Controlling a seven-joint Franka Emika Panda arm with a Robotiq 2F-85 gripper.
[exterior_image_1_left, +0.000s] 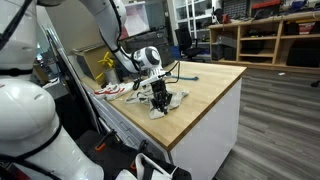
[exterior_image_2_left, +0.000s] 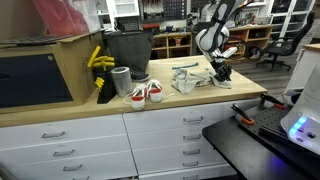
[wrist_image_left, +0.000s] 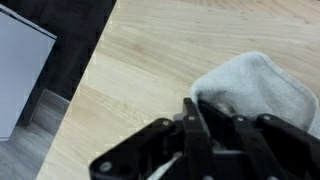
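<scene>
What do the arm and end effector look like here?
Glossy white arm with rounded links and black joint bands; a dark cable runs along it. The end effector is black, with jointed linkage fingers in the wrist view.

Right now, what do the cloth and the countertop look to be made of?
Cloth: probably soft fabric, pale grey-white, matte; it lies rumpled in folds. Countertop: light wood, perhaps butcher block, smooth satin finish; grain lines and plank seams show.
</scene>
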